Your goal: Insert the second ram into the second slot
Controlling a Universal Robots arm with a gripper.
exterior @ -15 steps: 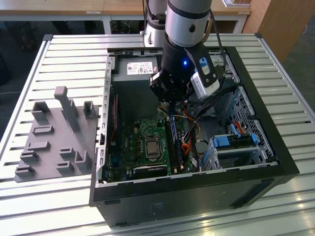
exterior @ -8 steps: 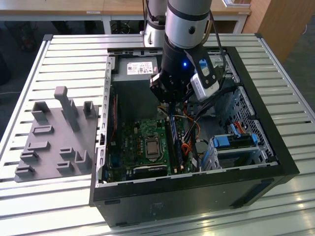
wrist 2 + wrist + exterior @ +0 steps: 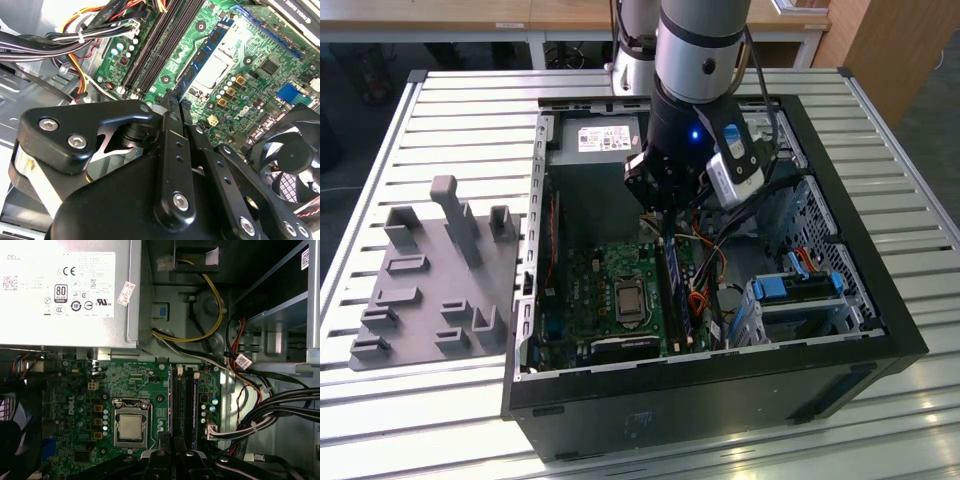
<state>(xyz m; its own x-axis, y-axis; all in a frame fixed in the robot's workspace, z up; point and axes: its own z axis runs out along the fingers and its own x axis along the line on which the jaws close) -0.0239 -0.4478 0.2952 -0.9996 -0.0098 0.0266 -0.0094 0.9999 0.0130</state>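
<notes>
My gripper (image 3: 665,228) hangs inside the open computer case (image 3: 880,330), over the far end of the memory slots. Its two black fingers (image 3: 169,150) are closed on the end of a ram stick; the tips (image 3: 173,445) hover just above the slot row. The dark-blue ram stick (image 3: 202,55) with black chips is held on edge in the fingertips, above the board and not seated in a slot. It also runs along the board (image 3: 672,285) in the exterior view. I cannot tell whether it is the first or the second ram. Black slots (image 3: 155,50) lie beside it.
A silver power supply (image 3: 65,290) sits behind the motherboard. Cable bundles (image 3: 260,390) crowd the side of the slots away from the socket. A black fan (image 3: 290,155) sits near the gripper. Drive bays with blue latches (image 3: 800,285) fill the case's right. A grey fixture board (image 3: 430,270) lies left.
</notes>
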